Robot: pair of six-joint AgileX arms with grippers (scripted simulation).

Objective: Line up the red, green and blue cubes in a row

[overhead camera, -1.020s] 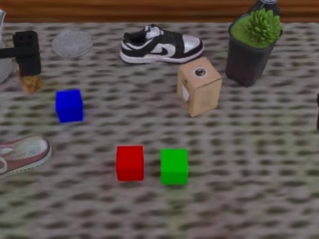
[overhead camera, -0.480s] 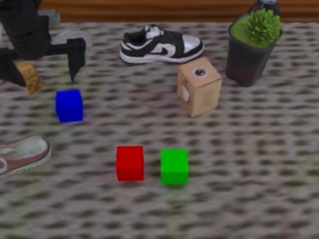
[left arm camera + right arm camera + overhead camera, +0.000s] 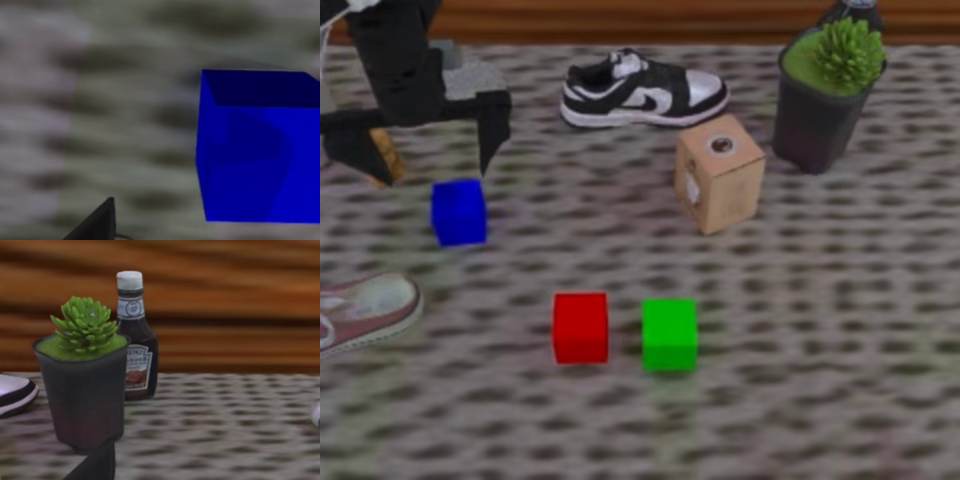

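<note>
Red cube [image 3: 580, 326] and green cube [image 3: 669, 334] side by side near the worktop's front edge, apart. Blue cube [image 3: 458, 211] farther back toward left edge. Left gripper [image 3: 423, 140] above-behind it, fingers spread wide, empty.

I am looking down from above on the whole table [image 3: 800, 300], my left wrist camera sitting very close over the blue cube [image 3: 257, 147] also seen from above [image 3: 458, 211], my right wrist camera facing level, seemingly from the table's right, sharing the potted plant [image 3: 82, 375].
</note>
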